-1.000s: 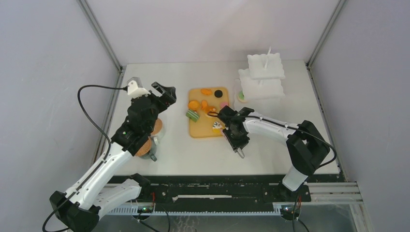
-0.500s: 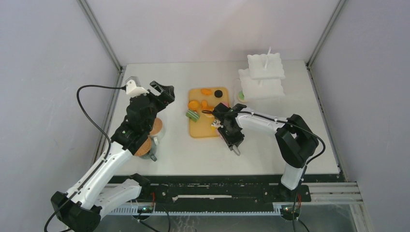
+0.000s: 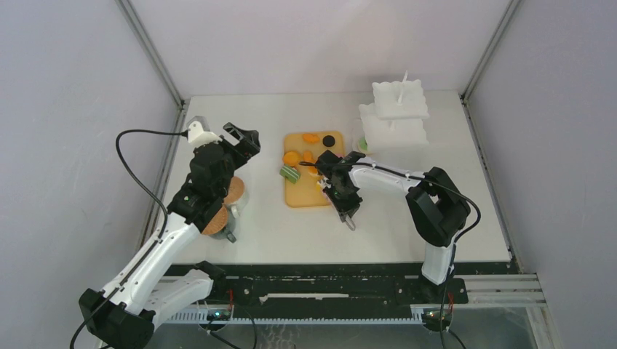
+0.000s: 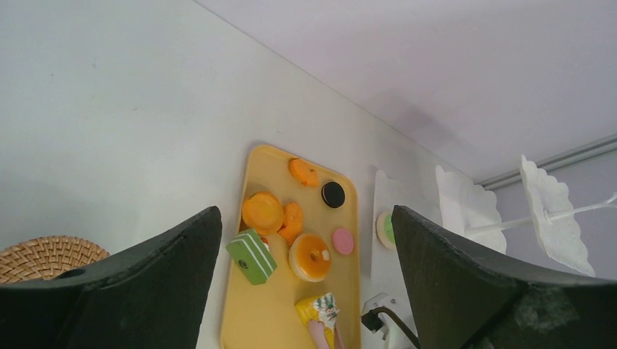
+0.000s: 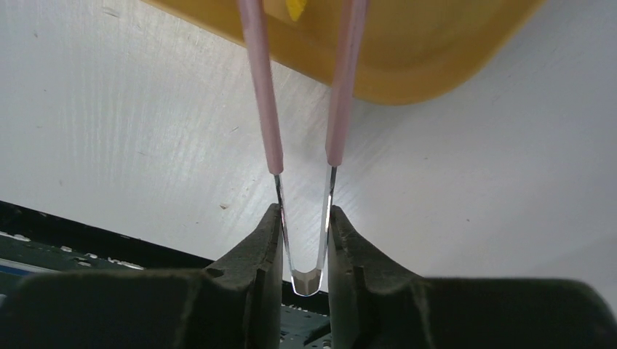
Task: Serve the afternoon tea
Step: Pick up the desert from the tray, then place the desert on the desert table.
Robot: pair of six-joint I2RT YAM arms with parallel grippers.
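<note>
Board (image 4: 262, 314): wedge (image 4: 318, 308) maybe between tongs (image 5: 263, 109) beyond end effector (image 5: 304, 218).

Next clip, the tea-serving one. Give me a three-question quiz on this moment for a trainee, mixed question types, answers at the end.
1. Multiple choice: what is the right gripper shut on? A) a teaspoon B) the pink tongs C) a teapot
2. True or false: the left gripper is shut on a pastry.
3. One word: what colour is the round pastry lying on the bottom tier of the white stand?

Key: 1 B. 2 False: its jaws stand wide open with nothing between them. 3 Green.
</note>
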